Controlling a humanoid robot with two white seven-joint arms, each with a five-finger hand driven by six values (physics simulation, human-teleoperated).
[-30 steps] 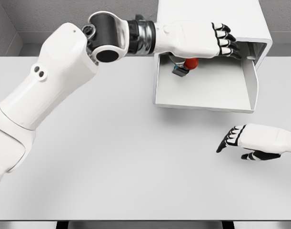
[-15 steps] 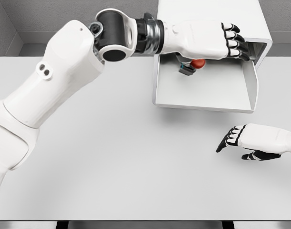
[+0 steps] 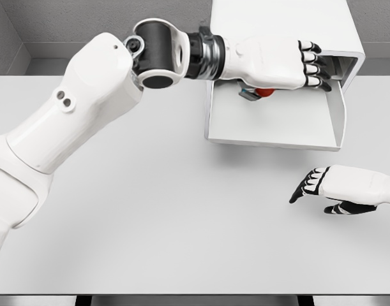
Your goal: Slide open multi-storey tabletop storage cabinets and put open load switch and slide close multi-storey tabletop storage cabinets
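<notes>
Cabinet (image 3: pixel 281 19) first: a white, smooth, box-shaped unit with rounded corners, standing at the far right edge of the table (image 3: pixel 150 210). Its drawer (image 3: pixel 271 124) is slid out toward me, a shallow tray with thin straight walls and a pale flat floor.

Going left to right, I see my left arm (image 3: pixel 73 121) come in from the lower left as thick, glossy white shells, then a black cylindrical joint and a ribbed metallic wrist. It reaches across the far edge to the drawer. The left hand (image 3: pixel 277 60) hovers over the drawer's back part, white on the back with black segmented fingers (image 3: pixel 313 60) curled down at the cabinet's opening. Just under the palm shows the load switch (image 3: pixel 258 93), a small piece with a red rounded knob and a dark, teal-tinged body. It sits at the back of the drawer. I cannot tell whether the hand is grasping it or only covering it.

Near the right edge of the table my right hand (image 3: pixel 338 188) rests low, palm down, fingers loosely spread and holding nothing.

The table is a matte, even light grey slab with a plain front edge. Behind it run a grey, finely speckled wall and a narrow ledge.
</notes>
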